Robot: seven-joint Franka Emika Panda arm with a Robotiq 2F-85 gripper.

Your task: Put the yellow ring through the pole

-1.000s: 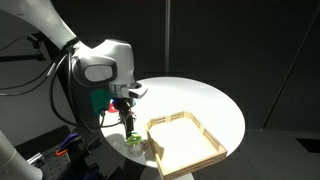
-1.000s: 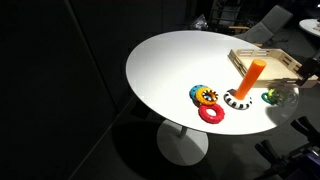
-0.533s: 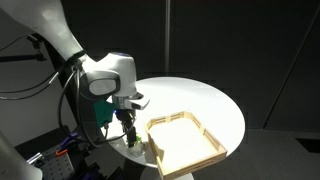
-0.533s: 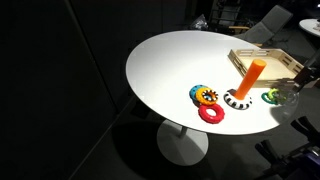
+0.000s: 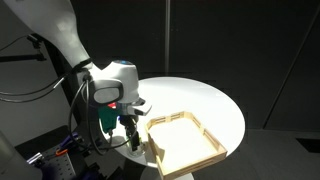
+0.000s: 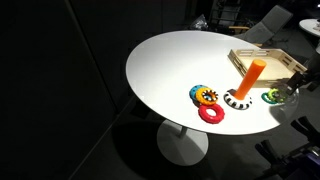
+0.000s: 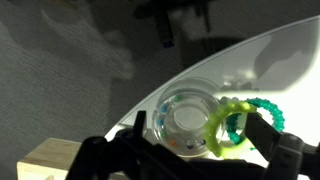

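The jaws stand spread on our gripper [image 7: 205, 142], hovering over the yellow ring [image 7: 213, 128], which leans on the clear ring near the table [image 6: 170, 60] edge, overlapping the green ring [image 7: 265, 105], right of the pole [image 6: 252, 75], so we judge the fingers are placed to straddle it.

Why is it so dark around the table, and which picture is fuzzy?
In both exterior views the white table is brightly lit and the room around it almost black, so light seems to fall mainly there. The wrist view is the fuzzy one: the green ring looks soft and glowing, and the tabletop glares white.
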